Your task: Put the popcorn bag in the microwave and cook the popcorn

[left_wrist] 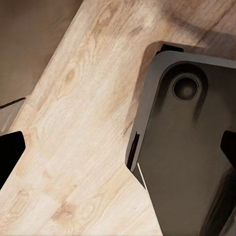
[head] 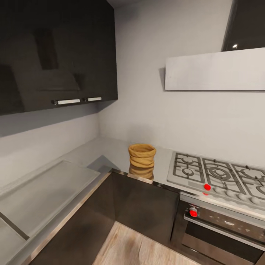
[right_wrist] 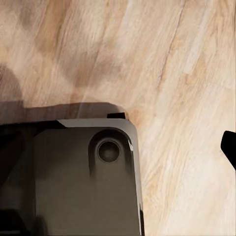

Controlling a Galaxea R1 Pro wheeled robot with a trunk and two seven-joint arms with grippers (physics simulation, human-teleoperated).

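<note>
The popcorn bag [head: 142, 155] stands upright on the tabletop [head: 110, 149], close to the front edge where the grey slab turns its inner corner, its wide round mouth open upward and its reflection lying on the glossy surface just beneath it. Just beside it toward the right sits the steel gas hob [head: 217, 176], apart from the bag by a narrow strip of bare slab, with a red knob [head: 207, 187] on its front lip. Under the hob is the black built-in oven [head: 224, 228], carrying another red knob [head: 193, 212]. Along the left run of the tabletop lies a flat recessed panel [head: 48, 187], well apart from the bag. Dark wall cabinets [head: 55, 55] hang over that left run, and the white angled hood [head: 215, 70] hangs above the hob. Nothing stands between me and the bag except the dark cabinet fronts [head: 145, 206] and the wood plank floor [head: 136, 250]. My left pincer [left_wrist: 118, 150] is spread apart, its dark fingertips [left_wrist: 10, 152] at opposite edges of the left wrist view, above the floor and my own dark base [left_wrist: 191, 147]. Of my right pincer I see one dark fingertip [right_wrist: 229, 147], so I cannot tell how it is set; below it are the floor and the base [right_wrist: 83, 182].
</note>
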